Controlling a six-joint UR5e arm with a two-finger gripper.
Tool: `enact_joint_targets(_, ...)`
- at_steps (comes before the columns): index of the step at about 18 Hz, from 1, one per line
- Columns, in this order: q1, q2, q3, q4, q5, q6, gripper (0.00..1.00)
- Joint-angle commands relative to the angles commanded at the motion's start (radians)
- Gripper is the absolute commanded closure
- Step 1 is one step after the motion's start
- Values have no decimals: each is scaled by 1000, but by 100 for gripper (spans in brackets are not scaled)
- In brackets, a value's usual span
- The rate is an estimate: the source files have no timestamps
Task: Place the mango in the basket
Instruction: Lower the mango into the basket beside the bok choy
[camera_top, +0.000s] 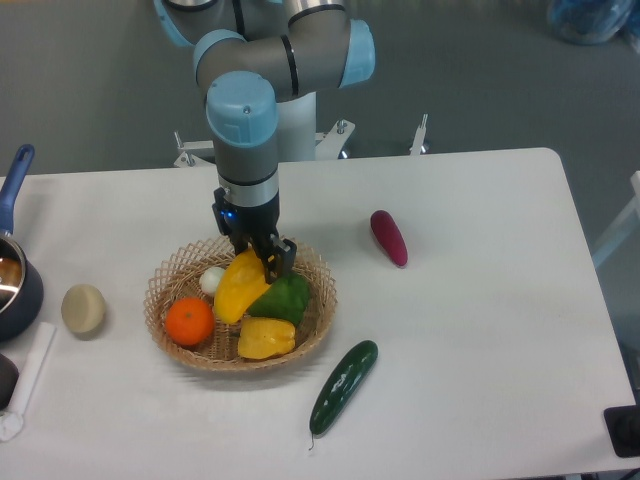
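Observation:
The mango (238, 286) is a smooth yellow oval, tilted, at the tan wicker basket (312, 318), across the middle. My gripper (256, 257) stands right over the mango's upper end, its fingers at that end. Whether it still grips the fruit I cannot tell. In the basket lie an orange (189, 322), a lumpy yellow bell pepper (265, 338) and a green leafy vegetable (285, 298) with a white stem end (211, 280).
A dark green cucumber (343, 385) lies just right of the basket's front. A purple-red vegetable (389, 237) rests at the right. A pale round item (83, 309) and a blue pot (12, 285) are at the left edge.

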Motion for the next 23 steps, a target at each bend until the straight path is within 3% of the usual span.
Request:
enact_joint_targets(13, 0, -21, -35, 0, 24, 3, 53)
enact_joint_targets(16, 0, -25, -37, 0, 49, 3, 39)
enact_joint_targets(18, 0, -23, -35, 2, 51, 21, 18)
enact_joint_targets(22, 2, -17, -23, 6, 51, 31, 1)
enact_joint_targets(23, 2, -17, -23, 8, 51, 31, 0)
